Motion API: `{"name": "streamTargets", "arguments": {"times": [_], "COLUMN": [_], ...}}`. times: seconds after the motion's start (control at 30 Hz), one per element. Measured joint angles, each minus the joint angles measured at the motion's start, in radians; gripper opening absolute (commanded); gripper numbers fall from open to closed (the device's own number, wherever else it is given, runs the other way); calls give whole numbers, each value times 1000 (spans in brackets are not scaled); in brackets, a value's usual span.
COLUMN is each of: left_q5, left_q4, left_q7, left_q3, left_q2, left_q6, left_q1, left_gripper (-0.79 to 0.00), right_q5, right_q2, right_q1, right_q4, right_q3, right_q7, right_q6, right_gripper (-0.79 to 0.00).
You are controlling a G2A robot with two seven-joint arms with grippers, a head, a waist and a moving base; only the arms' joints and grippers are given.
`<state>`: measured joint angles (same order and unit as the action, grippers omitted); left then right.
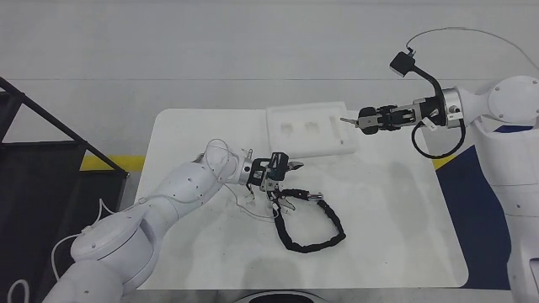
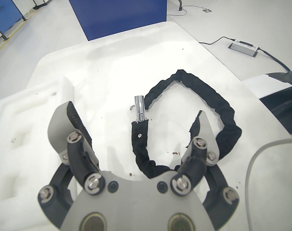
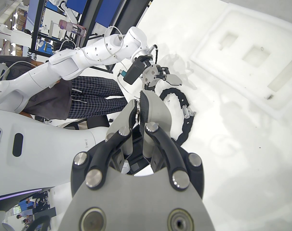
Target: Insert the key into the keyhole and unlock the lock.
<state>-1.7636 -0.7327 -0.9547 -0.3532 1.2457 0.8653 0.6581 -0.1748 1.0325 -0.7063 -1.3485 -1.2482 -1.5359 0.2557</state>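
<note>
A black fabric-covered chain lock (image 1: pixel 313 234) lies in a loop on the white table, its silver lock cylinder (image 2: pixel 139 108) at one end. My left gripper (image 2: pixel 134 109) hovers open just over the loop's near end, nothing between its fingers; it sits left of the loop in the top view (image 1: pixel 285 172). My right gripper (image 3: pixel 137 98) is shut on a small metal key (image 3: pixel 137 113). It hangs at the right edge of the foam tray (image 1: pixel 349 121), well apart from the lock (image 3: pixel 183 123).
A white foam tray (image 1: pixel 333 139) with rectangular recesses lies at the table's back, between the two arms. The white table (image 1: pixel 404 236) has open surface right of the chain. A blue cabinet (image 2: pixel 117 5) stands past the right table edge.
</note>
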Motion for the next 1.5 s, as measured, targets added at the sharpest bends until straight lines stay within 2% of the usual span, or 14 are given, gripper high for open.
{"name": "streamTargets", "arguments": {"times": [0.33,0.53,0.73,0.9,1.23,1.47,1.5], "left_q5": [0,47,88,78,-4,0,2], "left_q4": [-1,-52,-51,5,122,200,212], "left_q7": [1,93,166,185,115,86,83], "left_q3": [0,-8,11,31,76,85,85], "left_q2": [0,12,63,105,159,197,203], "left_q6": [-1,-14,-32,-44,-117,-139,-140], "left_q1": [1,36,41,17,1,-2,-3], "left_gripper": [0,0,0,0,-6,0,-18], "right_q5": [0,0,0,0,0,0,0], "right_q2": [0,0,0,0,0,0,0], "right_q1": [0,0,0,0,0,0,0], "right_q4": [0,0,0,0,0,0,0], "right_q3": [0,0,0,0,0,0,0], "right_q7": [0,0,0,0,0,0,0], "right_q6": [0,0,0,0,0,0,0], "right_gripper": [-785,-785,-785,-785,-785,-785,-785]}}
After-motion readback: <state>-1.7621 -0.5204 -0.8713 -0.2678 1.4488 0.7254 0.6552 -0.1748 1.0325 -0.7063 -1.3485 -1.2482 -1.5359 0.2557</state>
